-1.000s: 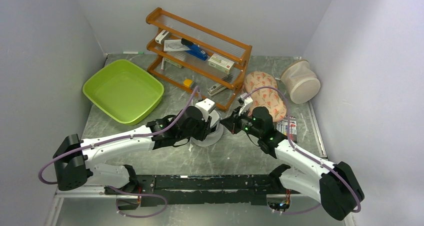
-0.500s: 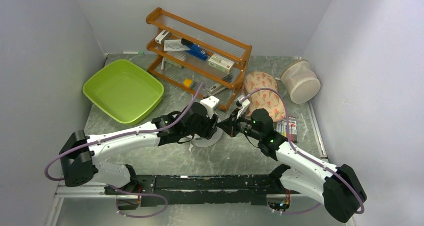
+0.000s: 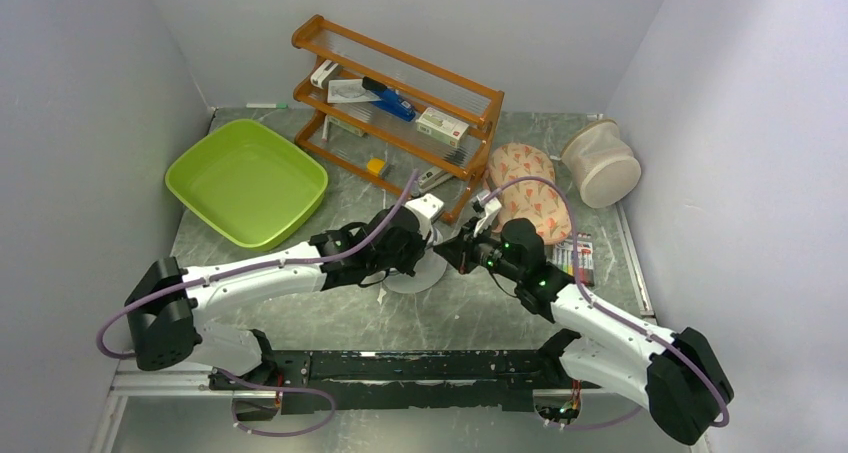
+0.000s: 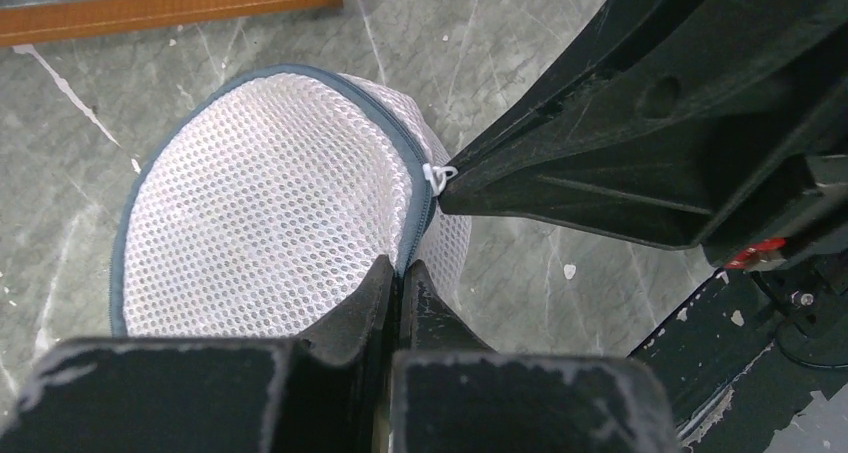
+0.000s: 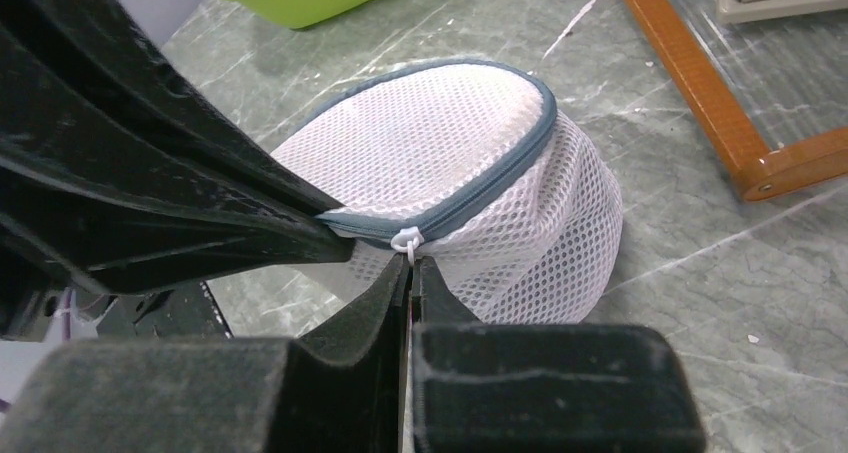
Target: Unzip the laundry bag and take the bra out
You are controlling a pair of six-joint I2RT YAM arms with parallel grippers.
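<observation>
Since a second ago the left arm has swung right, and the left hand (image 3: 430, 248) has closed on the bag (image 3: 408, 277).

Top view: both hands meet tip to tip at the bag, which sits on the counter (image 3: 480, 308) just in front of the rack (image 3: 400, 113). The right hand (image 3: 455, 249) is at the bag's right edge.

Left wrist view: the left hand is pinched shut on the grey zip band (image 4: 405, 153) at the bag's near rim.

Right wrist view: the right hand is clamped tight on the white pull (image 5: 405, 240). The zip looks closed along the rim that shows.
</observation>
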